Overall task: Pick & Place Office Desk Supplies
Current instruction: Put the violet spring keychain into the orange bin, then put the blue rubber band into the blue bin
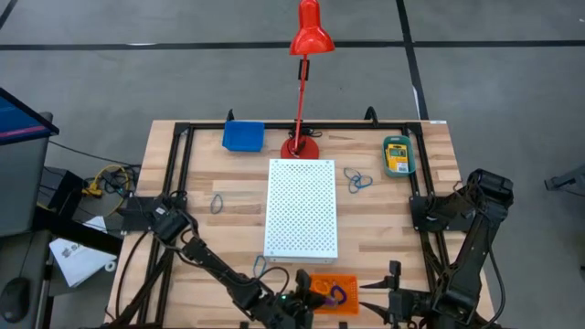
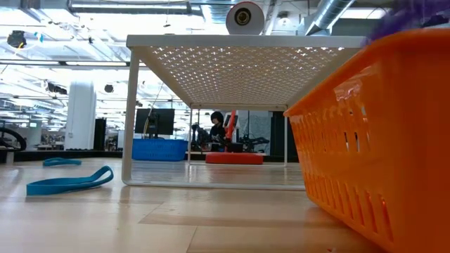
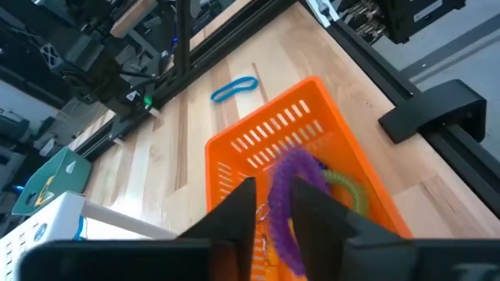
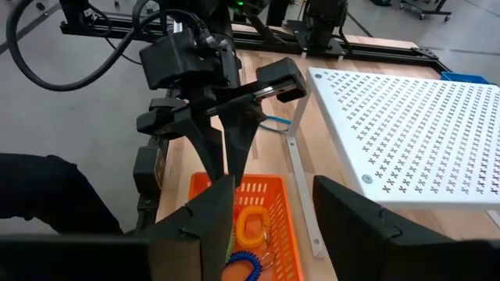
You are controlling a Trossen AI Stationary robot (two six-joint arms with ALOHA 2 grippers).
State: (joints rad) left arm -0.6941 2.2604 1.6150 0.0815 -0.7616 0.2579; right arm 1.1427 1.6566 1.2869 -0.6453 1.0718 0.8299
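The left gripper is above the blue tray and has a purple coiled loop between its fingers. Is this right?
Not quite. The left gripper is above the orange tray at the table's near edge, not the blue tray, which sits far off beside the red lamp's base. The high view shows this. The purple coiled loop is indeed between its fingers.

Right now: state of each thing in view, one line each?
left gripper: over orange tray, purple loop between its fingers
right gripper: open, empty
orange tray: holds loops
purple loop: dangling into the tray
blue tray: upright by the lamp
crayon box: lying flat
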